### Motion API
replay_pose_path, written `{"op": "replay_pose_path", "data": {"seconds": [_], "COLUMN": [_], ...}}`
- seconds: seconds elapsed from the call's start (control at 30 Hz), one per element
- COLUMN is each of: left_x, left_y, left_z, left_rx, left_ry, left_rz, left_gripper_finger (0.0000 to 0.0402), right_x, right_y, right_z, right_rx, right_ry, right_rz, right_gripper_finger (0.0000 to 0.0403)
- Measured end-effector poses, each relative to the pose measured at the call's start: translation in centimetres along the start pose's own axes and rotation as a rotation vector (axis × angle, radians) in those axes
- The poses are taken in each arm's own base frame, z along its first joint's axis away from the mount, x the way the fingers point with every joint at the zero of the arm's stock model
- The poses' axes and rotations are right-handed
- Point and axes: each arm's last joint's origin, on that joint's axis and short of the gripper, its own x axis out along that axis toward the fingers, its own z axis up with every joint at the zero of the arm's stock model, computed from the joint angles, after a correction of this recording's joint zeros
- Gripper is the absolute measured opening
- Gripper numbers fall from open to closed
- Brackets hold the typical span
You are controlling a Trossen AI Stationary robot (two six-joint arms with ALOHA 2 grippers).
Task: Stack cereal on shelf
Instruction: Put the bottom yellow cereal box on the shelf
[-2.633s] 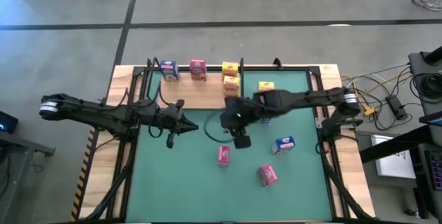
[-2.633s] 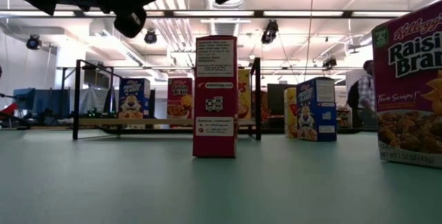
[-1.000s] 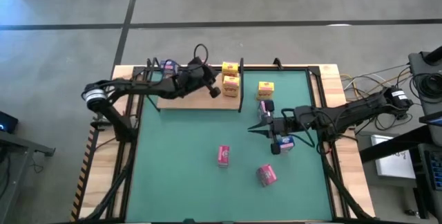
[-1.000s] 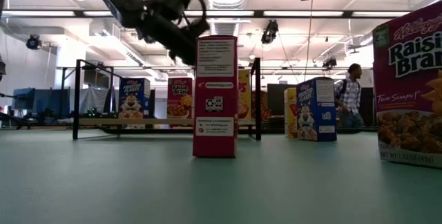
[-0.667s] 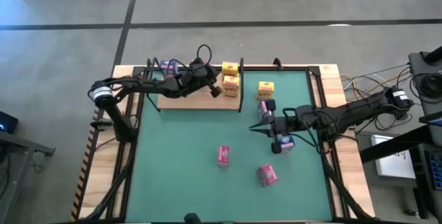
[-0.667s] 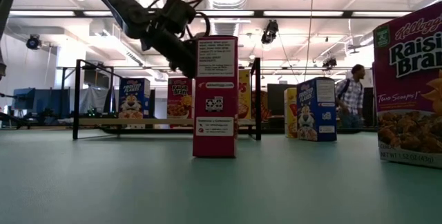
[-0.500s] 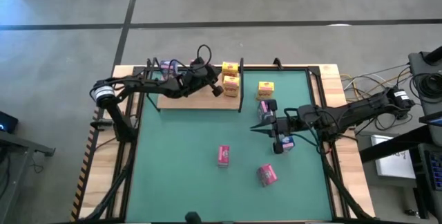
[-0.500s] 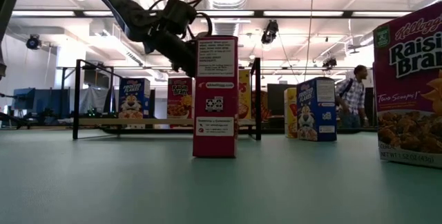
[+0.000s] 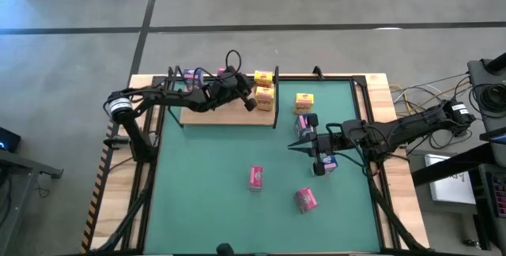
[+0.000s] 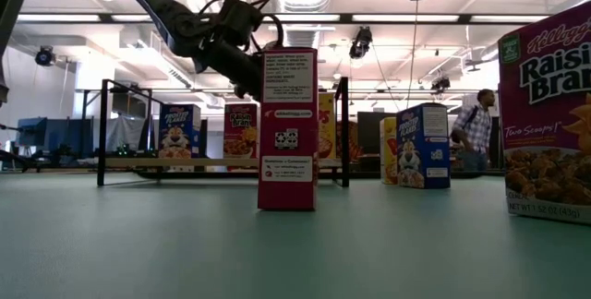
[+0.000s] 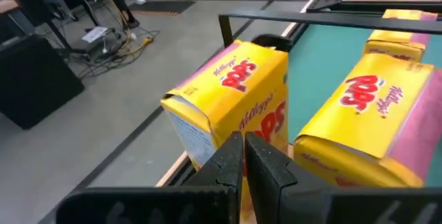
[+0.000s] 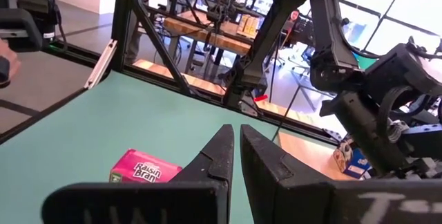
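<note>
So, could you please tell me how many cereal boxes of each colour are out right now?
yellow boxes: 3
pink boxes: 3
blue boxes: 3
Total: 9

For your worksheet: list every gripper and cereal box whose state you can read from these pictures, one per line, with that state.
left gripper: shut, empty, over the shelf
right gripper: shut, empty, above the mat
two yellow boxes: on the shelf, close together
third yellow box: on the mat
middle pink box: upright on the mat
near pink box: upright on the mat
blue box: upright on the shelf
</note>
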Motion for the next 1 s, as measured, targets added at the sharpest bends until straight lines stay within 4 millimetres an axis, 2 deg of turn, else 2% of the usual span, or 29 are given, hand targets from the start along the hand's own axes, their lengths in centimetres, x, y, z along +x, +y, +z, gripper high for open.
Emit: {"op": "replay_pose_path", "data": {"seconds": [0.43, 1.0], "left_x": [0.0, 1.0], "left_y": [0.5, 0.1], "left_z": [-0.3, -1.0], "left_rx": [0.026, -0.002], "left_ry": [0.047, 0.011], "left_rz": [0.126, 0.126], "left_gripper_finger": [0.0, 0.0], "right_x": [0.0, 0.0], "right_y": [0.0, 0.0], "right_z": [0.0, 0.0], "right_rx": [-0.001, -0.003], "right_ry": [0.001, 0.003], "right_rz": [0.0, -0.001], "right_gripper_finger": [0.0018, 0.0018]}}
